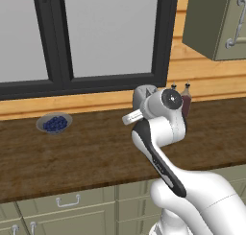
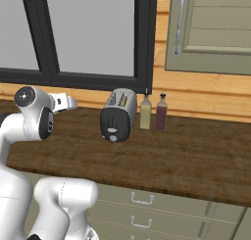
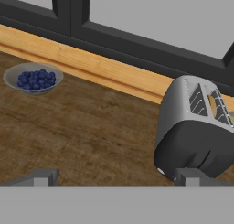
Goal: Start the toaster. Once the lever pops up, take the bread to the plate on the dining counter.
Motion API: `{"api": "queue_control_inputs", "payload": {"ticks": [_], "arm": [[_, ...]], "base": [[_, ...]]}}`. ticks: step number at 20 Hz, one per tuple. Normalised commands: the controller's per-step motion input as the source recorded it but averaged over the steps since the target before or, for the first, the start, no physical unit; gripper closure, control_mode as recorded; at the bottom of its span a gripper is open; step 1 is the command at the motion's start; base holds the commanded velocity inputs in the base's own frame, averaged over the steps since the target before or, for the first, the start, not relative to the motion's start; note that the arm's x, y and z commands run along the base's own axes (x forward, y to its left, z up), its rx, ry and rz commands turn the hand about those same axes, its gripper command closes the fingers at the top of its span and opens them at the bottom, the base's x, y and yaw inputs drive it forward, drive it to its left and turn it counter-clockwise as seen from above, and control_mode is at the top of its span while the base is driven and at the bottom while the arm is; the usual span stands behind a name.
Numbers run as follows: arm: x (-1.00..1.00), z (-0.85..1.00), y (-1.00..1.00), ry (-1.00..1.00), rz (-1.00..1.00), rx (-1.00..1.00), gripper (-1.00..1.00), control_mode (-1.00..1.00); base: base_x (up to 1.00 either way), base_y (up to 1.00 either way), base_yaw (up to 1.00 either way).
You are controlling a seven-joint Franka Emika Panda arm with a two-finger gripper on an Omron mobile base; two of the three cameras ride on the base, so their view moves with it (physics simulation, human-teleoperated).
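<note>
Gripper (image 3: 114, 176): jaws spread as wide as they go. In the hand view the two dark fingertips (image 3: 42, 176) rise at the bottom edge, well apart from each other. Nothing sits between them; nothing held. The right-hand tip lies in front of the toaster's lower black panel in that view; contact cannot be judged from it.

Toaster (image 2: 117, 114): stands upright on the dark wood counter (image 2: 196, 151) over the green cabinets, just below the window frame (image 2: 144, 43) and close to the wood back wall. Long axis runs from the back wall out toward the counter's front edge. The black end panel with its round knob faces the front edge, toward the robot. Rounded silver top carries two slots running along the long axis; something yellowish-brown shows in a slot, too small to identify with certainty. In the left base view the arm hides most of the toaster (image 1: 143, 96).

Two bottles stand just beside the toaster on its right in the right base view: a pale one (image 2: 145, 112) nearer, a dark red one (image 2: 161, 112) next to it.

A grey dish of blue berries (image 3: 33, 77) sits on the same counter, well apart from the toaster, near the back wall.
</note>
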Motion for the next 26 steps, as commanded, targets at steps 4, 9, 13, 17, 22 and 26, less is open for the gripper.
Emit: {"api": "queue_control_inputs", "payload": {"ticks": [4,9,13,17,22,26], "arm": [[0.00,0.00,0.00,0.00,0.00,0.00,-1.00,-1.00],[0.00,0.00,0.00,0.00,0.00,0.00,-1.00,-1.00],[0.00,0.00,0.00,0.00,0.00,0.00,-1.00,-1.00],[0.00,0.00,0.00,0.00,0.00,0.00,-1.00,-1.00],[0.00,0.00,0.00,0.00,0.00,0.00,-1.00,-1.00],[0.00,0.00,0.00,0.00,0.00,0.00,-1.00,-1.00]], "base": [[0.00,0.00,0.00],[0.00,0.00,0.00],[0.00,0.00,0.00],[0.00,0.00,0.00],[0.00,0.00,0.00],[0.00,0.00,0.00]]}}
